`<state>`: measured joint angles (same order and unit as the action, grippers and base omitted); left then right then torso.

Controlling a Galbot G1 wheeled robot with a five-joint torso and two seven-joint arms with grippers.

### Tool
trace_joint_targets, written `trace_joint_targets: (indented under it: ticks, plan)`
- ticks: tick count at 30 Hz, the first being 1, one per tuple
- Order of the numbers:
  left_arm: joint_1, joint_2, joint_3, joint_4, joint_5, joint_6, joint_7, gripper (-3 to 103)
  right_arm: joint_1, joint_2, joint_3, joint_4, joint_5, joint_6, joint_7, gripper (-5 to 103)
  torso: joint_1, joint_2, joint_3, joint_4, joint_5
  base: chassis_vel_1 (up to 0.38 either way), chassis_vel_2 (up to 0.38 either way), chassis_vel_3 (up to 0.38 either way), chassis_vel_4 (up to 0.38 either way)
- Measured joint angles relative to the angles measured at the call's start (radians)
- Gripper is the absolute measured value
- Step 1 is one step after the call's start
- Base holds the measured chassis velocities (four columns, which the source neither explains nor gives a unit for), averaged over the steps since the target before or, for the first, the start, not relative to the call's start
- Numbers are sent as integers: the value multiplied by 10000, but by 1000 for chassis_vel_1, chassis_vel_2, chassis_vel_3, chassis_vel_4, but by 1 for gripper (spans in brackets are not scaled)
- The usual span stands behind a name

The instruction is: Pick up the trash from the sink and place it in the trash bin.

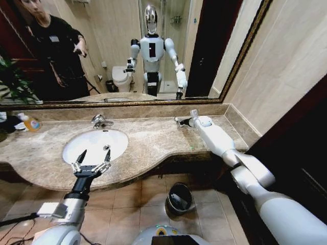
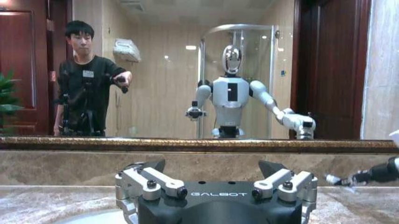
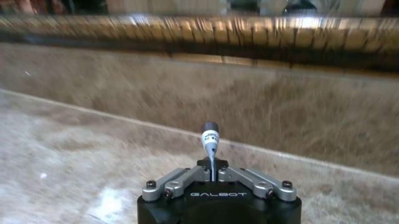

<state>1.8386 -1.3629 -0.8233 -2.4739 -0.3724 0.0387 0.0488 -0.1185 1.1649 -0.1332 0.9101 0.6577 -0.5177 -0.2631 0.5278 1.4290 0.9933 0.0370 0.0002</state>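
Observation:
The white oval sink (image 1: 117,137) is set in the beige marble counter, with a chrome faucet (image 1: 99,121) behind it. My left gripper (image 1: 96,150) hovers open over the basin's front rim, nothing between its fingers (image 2: 149,179). My right gripper (image 1: 180,121) reaches over the back of the counter to the right of the sink, near the mirror wall. It is shut on a small white-and-grey tube with a dark cap (image 3: 210,135), a piece of the trash, which sticks out beyond the fingertips. The round black trash bin (image 1: 180,198) with a shiny rim stands on the floor below the counter's front edge.
A clear bottle with an orange label (image 1: 30,122) stands at the counter's far left beside a plant (image 1: 13,81). A large mirror (image 1: 168,30) runs along the back wall. A dark cabinet (image 1: 301,148) stands close on the right. The floor is tiled.

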Motion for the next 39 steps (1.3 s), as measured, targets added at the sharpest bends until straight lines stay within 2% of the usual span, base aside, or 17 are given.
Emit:
trace_joint_targets:
  ticks: [6, 11, 13, 14, 16, 18, 20, 22, 23, 25, 26, 29, 31, 35, 36, 37, 39]
  plan:
    - [0, 0, 0, 1, 0, 0, 0, 100, -746, -990, 64, 2471, 1000, -204, 670, 1, -3, 0, -2, -1, 1, 0, 0, 0, 0]
    - [0, 1, 0, 0, 0, 0, 2, 100, -1884, -2074, 651, 4626, 1673, 26, 1387, 1, -2, 0, -2, 0, 2, 0, 0, 0, 0]
    - [0, 0, 0, 0, 0, 0, -1, 100, -2843, -2594, 1217, 5832, 2163, 304, 1842, 1, -3, 1, -3, -1, 1, 0, 0, 0, 0]
    - [0, 0, 0, 0, 0, 0, -1, 100, -2843, -2594, 1217, 5832, 2163, 304, 1842, 1, -3, 1, -3, -1, 1, 0, 0, 0, 0]
    - [0, 0, -1, 0, 0, 0, -1, 100, -4123, -3327, 1728, 7366, 2464, 933, 2078, 1, -3, 1, -3, -6, 4, 0, 0, 0, 0]
    - [0, 0, 0, 1, 0, 0, 0, 100, -4466, -3477, 1882, 7794, 2472, 1157, 2080, 1, -4, 2, -4, -8, -1, 0, 0, 0, 0]
    - [0, 0, 0, 0, 0, 0, 0, 100, -5718, -3699, 2650, 8989, 2206, 1791, 2093, 1, -5, 2, -4, -1, -3, 0, 0, 0, 0]
    - [0, -1, 0, 0, 0, 0, -1, 100, -7562, -3498, 3724, 10124, 1502, 2543, 1961, 1, -5, 2, -4, -3, -3, 0, 0, 0, 0]
    - [0, -1, 0, 0, 0, 0, -1, 100, -7562, -3498, 3724, 10124, 1502, 2543, 1961, 1, -5, 2, -4, -3, -3, 0, 0, 0, 0]
    - [0, -1, 0, 0, 0, 0, -1, 100, -9364, -2854, 4876, 10773, 697, 3648, 1109, 1, -4, 2, -4, -2, -1, 0, 0, 0, 0]
    - [0, -1, 0, 0, 0, 0, -1, 100, -9364, -2854, 4876, 10773, 697, 3648, 1109, 1, -4, 2, -4, -2, -1, 0, 0, 0, 0]
    - [0, -1, 0, 0, 0, 0, -1, 100, -11731, -1491, 5950, 11014, -684, 5601, 225, 1, -5, 3, -4, -4, 1, 0, 0, 0, 0]
    - [0, 0, 0, 0, 0, 0, -1, 100, -12177, -1189, 6060, 11010, -934, 5944, 188, 1, -5, 3, -4, -4, 1, 0, 0, 0, 0]
    - [0, -2, 0, 0, 0, 0, -1, 100, -13631, -15, 6313, 10344, -2089, 7534, 50, 1, -5, 3, -4, -1, -4, 0, 0, 0, 0]
    - [0, -1, 0, 0, 0, 0, 0, 100, -13908, 130, 6302, 10092, -2304, 7942, 41, 1, -4, 3, -4, -1, 0, 0, 0, 0, 0]
    - [0, -1, 0, 0, 0, 0, 0, 100, -13908, 130, 6302, 10092, -2304, 7942, 41, 1, -4, 3, -4, -1, 0, 0, 0, 0, 0]
    - [0, -1, 0, 0, 0, 0, 0, 100, -14573, 309, 6218, 9504, -2615, 8832, -86, 1, -2, 3, -3, -1, -4, 0, 0, 0, 0]
